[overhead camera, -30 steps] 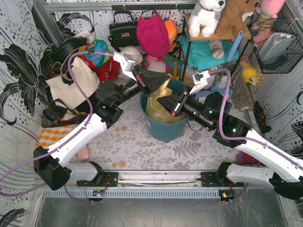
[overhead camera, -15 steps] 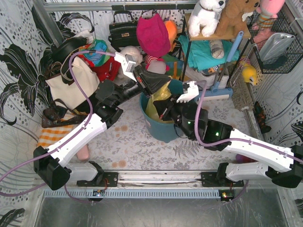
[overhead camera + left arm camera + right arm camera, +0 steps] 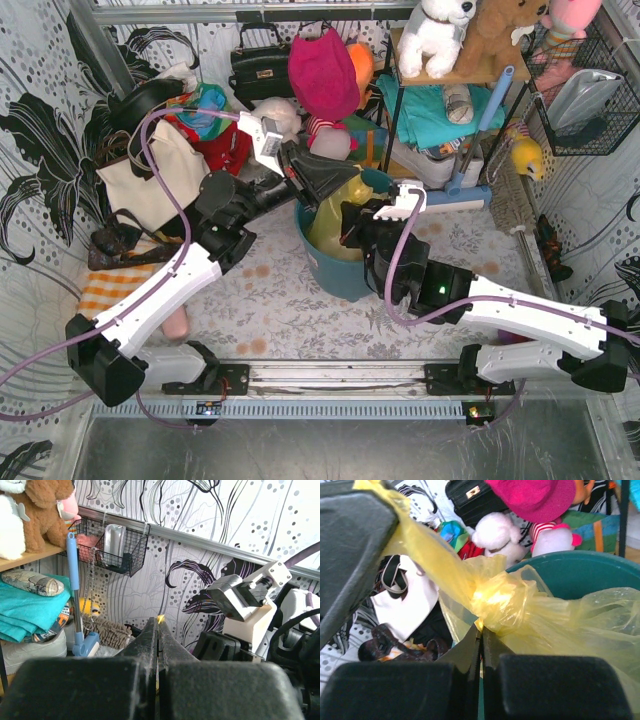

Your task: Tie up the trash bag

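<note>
The trash bag [image 3: 495, 600] sits inside the teal bin [image 3: 580, 567] at the middle of the table [image 3: 290, 310], and its yellow film bulges above the rim. Its neck is gathered into a tight, shiny bunch over the middle of the bin. My right gripper [image 3: 480, 630] comes at that bunch from below and from the near side. Its fingers are pressed flat together, with their tips on the underside of the gathered plastic and a sliver of yellow pinched between them. From the bunch a flat band of the bag runs up and to the left into my left gripper [image 3: 159, 622], which reaches over the far-left rim of the bin. Its fingers are clamped together too, and its own camera shows only a speck of yellow at their tips. The band between my two grippers looks stretched rather than slack. Left of the bin a cream tote bag [image 3: 150, 180] with dark straps leans against the wall. Beyond the bin, at the far edge, are a black handbag [image 3: 260, 65] and a pink hat [image 3: 322, 70]. To the far right, folded teal cloths [image 3: 440, 110] lie on a shelf, and a wire basket [image 3: 117, 545] hangs on the right wall.
</note>
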Motion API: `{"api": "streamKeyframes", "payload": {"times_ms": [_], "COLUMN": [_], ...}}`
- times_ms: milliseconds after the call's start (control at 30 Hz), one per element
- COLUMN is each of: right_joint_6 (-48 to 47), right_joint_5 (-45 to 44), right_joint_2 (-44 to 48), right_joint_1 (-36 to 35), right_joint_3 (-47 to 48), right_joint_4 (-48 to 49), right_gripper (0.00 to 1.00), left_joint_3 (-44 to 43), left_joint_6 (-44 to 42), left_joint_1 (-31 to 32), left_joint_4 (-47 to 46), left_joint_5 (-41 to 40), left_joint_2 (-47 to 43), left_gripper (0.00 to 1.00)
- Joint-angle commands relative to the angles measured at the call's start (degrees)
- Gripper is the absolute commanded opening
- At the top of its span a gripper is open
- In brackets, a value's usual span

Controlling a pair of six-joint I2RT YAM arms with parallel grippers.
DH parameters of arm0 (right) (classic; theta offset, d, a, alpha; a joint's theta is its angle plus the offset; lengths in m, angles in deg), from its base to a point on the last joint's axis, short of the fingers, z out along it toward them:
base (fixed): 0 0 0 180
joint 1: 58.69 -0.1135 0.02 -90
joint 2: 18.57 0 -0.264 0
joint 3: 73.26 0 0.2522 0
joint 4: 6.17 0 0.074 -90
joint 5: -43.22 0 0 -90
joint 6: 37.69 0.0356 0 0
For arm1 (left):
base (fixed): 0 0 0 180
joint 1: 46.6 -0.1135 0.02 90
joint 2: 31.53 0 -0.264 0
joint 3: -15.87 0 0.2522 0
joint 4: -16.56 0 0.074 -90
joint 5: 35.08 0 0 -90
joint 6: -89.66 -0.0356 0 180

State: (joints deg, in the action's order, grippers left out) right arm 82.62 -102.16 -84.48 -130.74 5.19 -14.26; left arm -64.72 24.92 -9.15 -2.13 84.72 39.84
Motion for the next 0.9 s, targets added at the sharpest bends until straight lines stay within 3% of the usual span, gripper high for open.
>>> {"api": "streamKeyframes", "payload": {"times_ms": [0,233,467,867], "right_joint_6": [-7.42,-13.82,-5.54,-10.21], "right_joint_5": [-5.55,-7.11,-0.65,3.61], "right_joint_2": [-0.34,-0.53,-0.49,1.57], "right_joint_1": [-0.29,0.45,6.50,10.40], "right_joint_3": [-1.41,-3.60,-4.54,-8.29], "right_joint_4": [8.02,14.68,8.05,15.22], "right_gripper": [0.00,0.00,0.00,0.00], "left_joint_3": [0.03,0.09,1.12,1.44], "left_joint_6": [-0.02,0.49,0.67,1.01], "left_joint_1": [-0.27,-0.25,-0.26,-0.29], "left_joint_4": [-1.21,-1.00,-1.13,-0.83], "left_joint_5": [1.91,4.27,5.60,7.72], "left_joint_2": [-1.50,-1.49,-1.96,-1.55], "left_gripper": [0.00,0.00,0.00,0.00]}}
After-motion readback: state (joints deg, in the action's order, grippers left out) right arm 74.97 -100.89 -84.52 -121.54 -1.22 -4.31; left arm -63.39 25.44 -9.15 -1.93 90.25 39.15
